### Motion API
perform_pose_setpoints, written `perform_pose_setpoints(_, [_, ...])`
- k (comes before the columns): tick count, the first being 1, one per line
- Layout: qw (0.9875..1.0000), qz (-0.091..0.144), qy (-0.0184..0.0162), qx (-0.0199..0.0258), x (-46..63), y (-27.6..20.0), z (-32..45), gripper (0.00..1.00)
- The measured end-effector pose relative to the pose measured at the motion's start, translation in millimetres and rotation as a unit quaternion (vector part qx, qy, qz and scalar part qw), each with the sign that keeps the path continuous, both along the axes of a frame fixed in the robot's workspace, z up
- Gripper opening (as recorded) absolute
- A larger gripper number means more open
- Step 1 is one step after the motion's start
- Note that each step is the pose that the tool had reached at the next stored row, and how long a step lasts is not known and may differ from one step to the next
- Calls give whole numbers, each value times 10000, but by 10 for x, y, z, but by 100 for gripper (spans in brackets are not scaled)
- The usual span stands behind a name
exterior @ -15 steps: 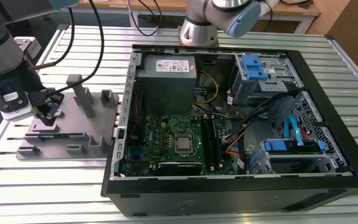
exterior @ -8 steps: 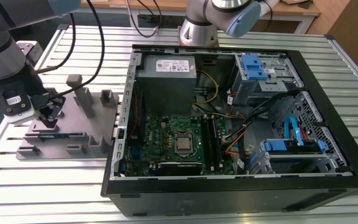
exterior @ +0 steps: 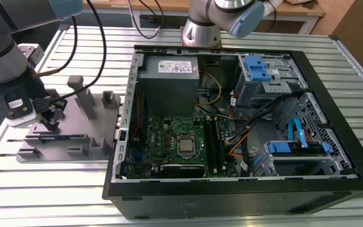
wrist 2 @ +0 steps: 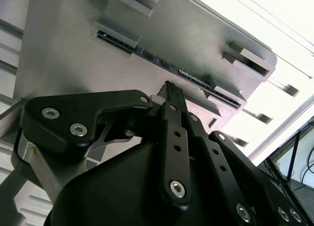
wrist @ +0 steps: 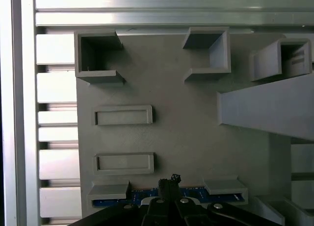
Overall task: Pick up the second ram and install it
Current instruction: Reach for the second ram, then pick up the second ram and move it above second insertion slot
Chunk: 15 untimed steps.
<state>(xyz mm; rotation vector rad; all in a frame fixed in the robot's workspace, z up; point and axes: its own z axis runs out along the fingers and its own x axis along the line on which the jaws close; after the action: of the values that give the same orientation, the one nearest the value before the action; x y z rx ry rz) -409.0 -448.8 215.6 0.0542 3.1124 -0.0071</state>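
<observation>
Gripper [wrist: 169,180], fingers pressed together, hangs tip-down right over the ram [wrist: 142,192], which is slotted in the grey tray [wrist: 186,138].

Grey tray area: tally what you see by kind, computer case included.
grey tray: 1
ram in the tray: 1
gripper: 1
computer case: 1
Total: 4

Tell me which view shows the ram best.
The second wrist view: the ram runs nearly unblocked along the tray. The first wrist view shows its blue edge partly behind the gripper; the exterior view shows a small sliver.
</observation>
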Motion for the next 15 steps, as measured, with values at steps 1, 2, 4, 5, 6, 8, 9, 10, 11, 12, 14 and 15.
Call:
perform_pose_setpoints(1, [10000,0,0,0,0,0,0,11])
perform_pose_setpoints(2, [10000,0,0,0,0,0,0,11])
perform_pose_setpoints(4, [10000,0,0,0,0,0,-1,11])
perform_pose_setpoints(5, [10000,0,0,0,0,0,-1,11])
perform_pose_setpoints(6, [10000,0,0,0,0,0,-1,11])
perform_pose_setpoints(8, [10000,0,0,0,0,0,-1,11])
perform_pose_setpoints(9, [10000,0,0,0,0,0,-1,11])
perform_pose_setpoints(10, [10000,6,0,0,0,0,-1,11])
perform_pose_setpoints(11, [10000,18,0,0,0,0,-1,11])
perform_pose_setpoints(12, [10000,39,-1,0,0,0,-1,11])
perform_pose_setpoints(14, [9999,119,-1,1,0,1,-2,11])
perform_pose_setpoints(15, [9998,187,0,0,0,0,-1,11])
